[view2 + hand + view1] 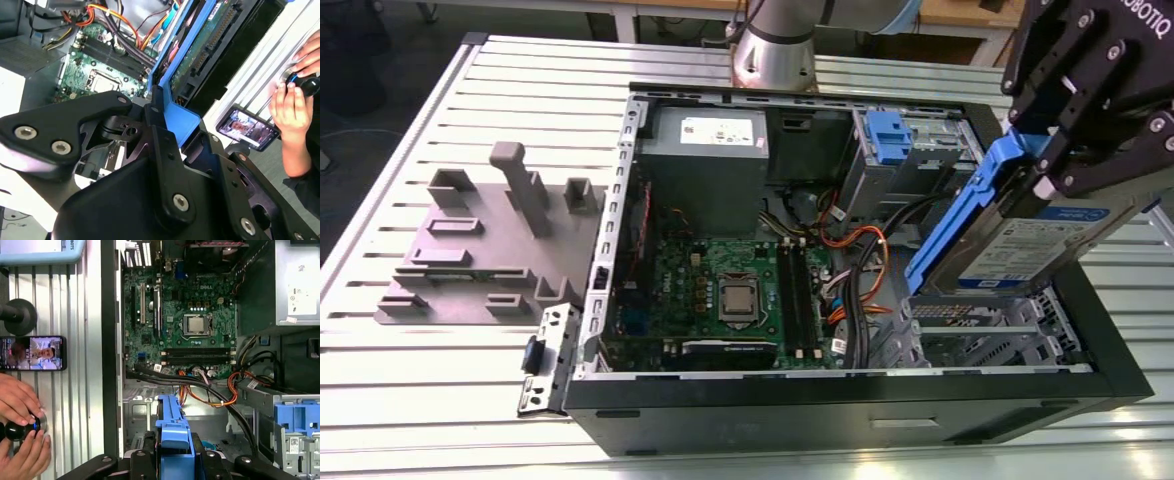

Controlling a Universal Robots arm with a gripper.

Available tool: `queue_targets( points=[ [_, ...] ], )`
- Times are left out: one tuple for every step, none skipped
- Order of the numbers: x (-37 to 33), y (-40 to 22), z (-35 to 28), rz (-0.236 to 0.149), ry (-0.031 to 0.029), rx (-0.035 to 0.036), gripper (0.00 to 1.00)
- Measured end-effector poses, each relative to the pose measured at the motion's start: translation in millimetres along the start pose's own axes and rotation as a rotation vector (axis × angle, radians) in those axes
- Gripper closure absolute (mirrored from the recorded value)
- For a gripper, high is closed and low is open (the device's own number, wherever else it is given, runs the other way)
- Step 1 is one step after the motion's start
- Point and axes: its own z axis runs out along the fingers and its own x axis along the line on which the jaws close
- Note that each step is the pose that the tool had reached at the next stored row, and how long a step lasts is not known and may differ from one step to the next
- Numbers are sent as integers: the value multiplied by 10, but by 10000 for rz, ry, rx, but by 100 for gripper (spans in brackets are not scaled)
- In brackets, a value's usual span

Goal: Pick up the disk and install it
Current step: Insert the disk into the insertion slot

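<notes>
In the exterior view the disk (1034, 240), a silver drive with a blue-and-white label in a blue carrier, hangs tilted above the metal drive cage (987, 325) at the front right corner of the open computer case (854, 410). My black gripper (1051, 152) is shut on the upper end of the carrier. In the second wrist view the gripper (167, 120) clamps the blue frame, and the green motherboard shows behind it. The first wrist view has the carrier's blue edge (172, 430) between the fingers (145, 460), over the case floor.
Inside the case lie the motherboard (185, 325), orange and black cables (215, 390), a grey power supply (707, 150) and a small blue bracket (887, 135). A grey fixture plate (480, 250) sits at the exterior view's left. A person's hands (20, 415) and a phone (32, 352) are beside the case.
</notes>
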Motion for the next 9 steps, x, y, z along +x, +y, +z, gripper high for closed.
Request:
queue_targets(
  points=[
    [3, -22, 14, 0, -1, 0, 64],
    [6, -44, 27, 1, -1, 0, 64],
    [10, -64, 38, 1, 0, 0, 64],
    [13, -82, 49, 0, 0, 0, 64],
    [17, -96, 61, 0, 0, 0, 64],
    [23, -107, 75, 0, 0, 0, 64],
    [32, -115, 92, 0, 0, 0, 64],
    [42, -120, 109, 0, -1, 0, 64],
    [50, -125, 125, 0, 0, 0, 64]
  ],
)
